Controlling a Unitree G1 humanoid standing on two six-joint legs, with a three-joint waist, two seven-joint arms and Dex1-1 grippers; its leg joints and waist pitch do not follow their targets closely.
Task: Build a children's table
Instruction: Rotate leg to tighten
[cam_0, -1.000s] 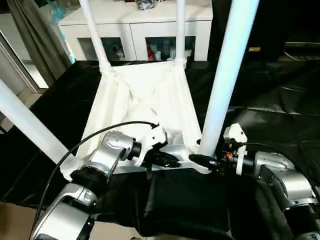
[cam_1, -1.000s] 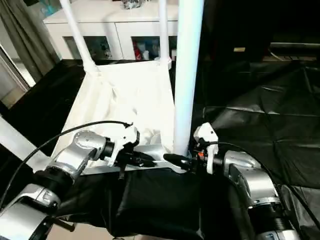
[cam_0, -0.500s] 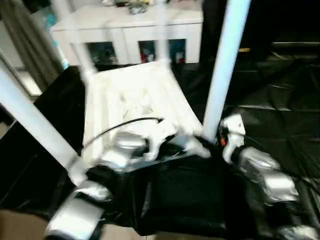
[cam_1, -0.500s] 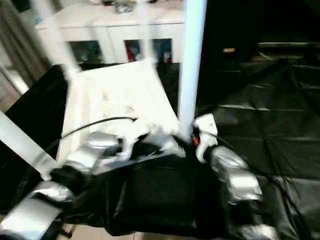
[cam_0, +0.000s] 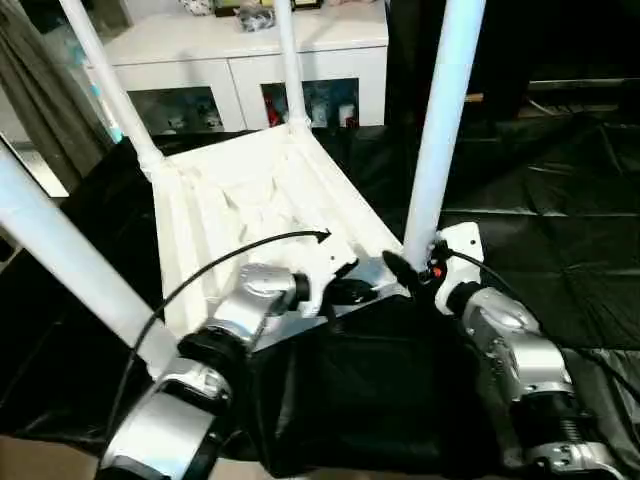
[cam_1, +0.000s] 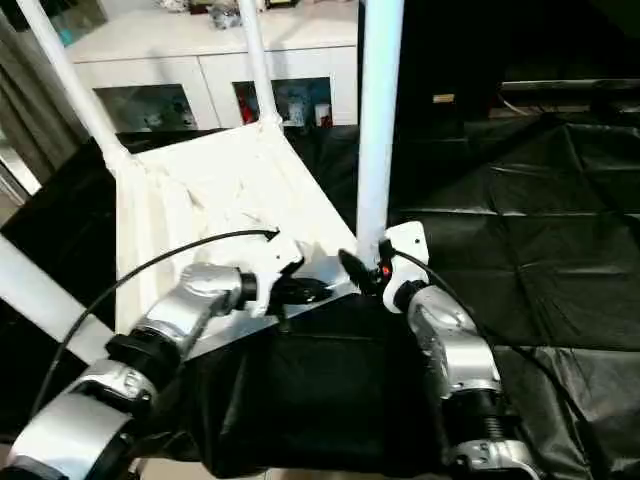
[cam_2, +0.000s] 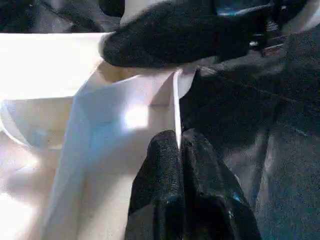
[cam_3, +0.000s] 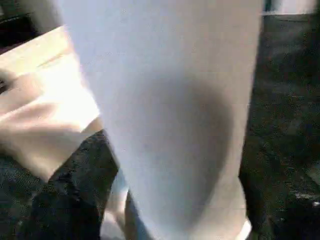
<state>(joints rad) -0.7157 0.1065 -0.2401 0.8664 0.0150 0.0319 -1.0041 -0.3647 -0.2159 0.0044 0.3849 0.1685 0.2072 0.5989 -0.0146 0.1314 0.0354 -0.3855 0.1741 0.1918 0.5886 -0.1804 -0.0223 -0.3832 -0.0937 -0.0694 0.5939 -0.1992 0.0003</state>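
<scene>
From the head I see the table upside down on the black cloth, legs up. My left gripper is at its near rim, my right gripper at the near-right leg.

Left wrist: jaws pinched shut on the thin rim.

Right wrist: the leg looms close; jaw state I cannot tell.
</scene>
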